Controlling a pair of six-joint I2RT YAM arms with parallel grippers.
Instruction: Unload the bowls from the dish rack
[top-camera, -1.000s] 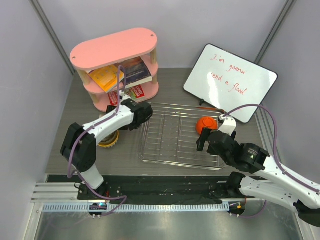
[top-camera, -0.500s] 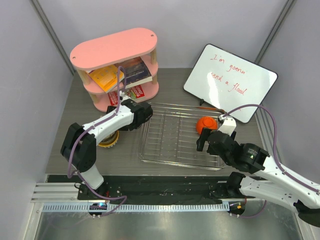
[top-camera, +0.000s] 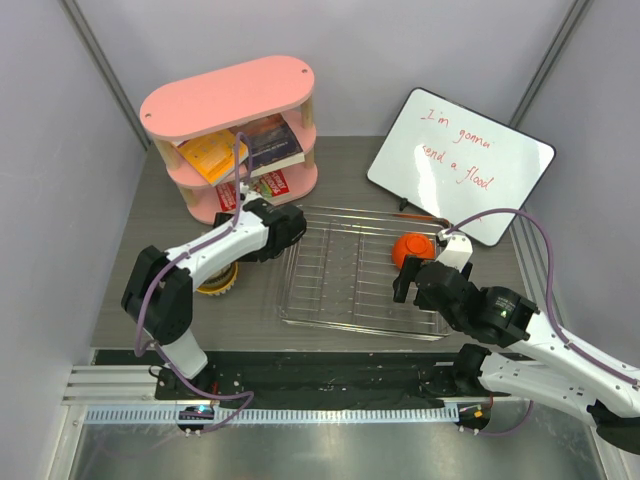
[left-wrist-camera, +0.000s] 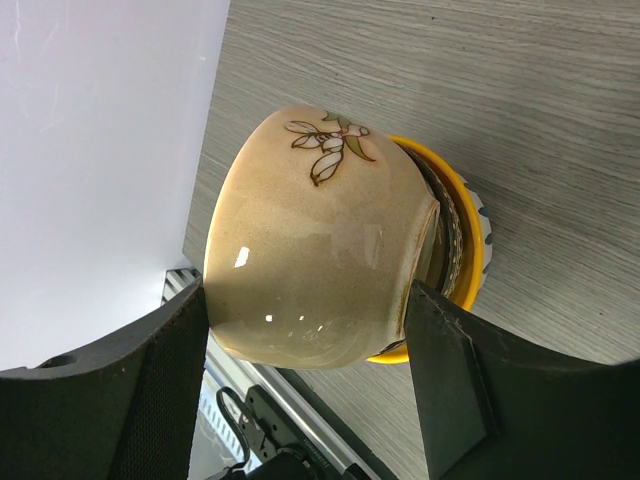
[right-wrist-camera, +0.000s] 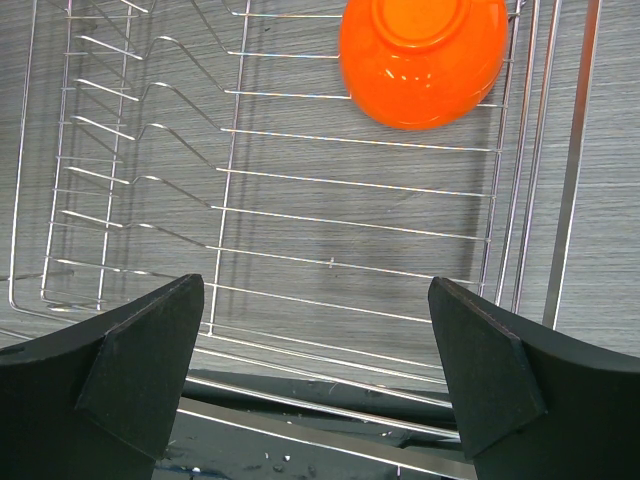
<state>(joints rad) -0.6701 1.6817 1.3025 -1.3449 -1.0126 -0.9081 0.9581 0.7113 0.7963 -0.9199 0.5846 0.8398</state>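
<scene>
My left gripper (left-wrist-camera: 308, 300) is shut on a cream bowl (left-wrist-camera: 310, 230) with a flower motif, one finger on each side of it. It holds the bowl on its side, just above a yellow bowl (left-wrist-camera: 465, 235) that has a ribbed bowl nested inside. In the top view the left gripper (top-camera: 275, 228) is at the left edge of the dish rack (top-camera: 300, 300), and the yellow bowl (top-camera: 215, 278) sits on the table left of it. An orange-red bowl (top-camera: 412, 247) lies upside down in the rack's right part (right-wrist-camera: 425, 60). My right gripper (top-camera: 405, 282) is open and empty over the rack's near bars (right-wrist-camera: 316, 290).
A pink oval shelf (top-camera: 230, 100) with books stands at the back left. A whiteboard (top-camera: 460, 165) with red writing leans at the back right. Grey walls close in both sides. The rack's rim (right-wrist-camera: 570, 200) runs along the right.
</scene>
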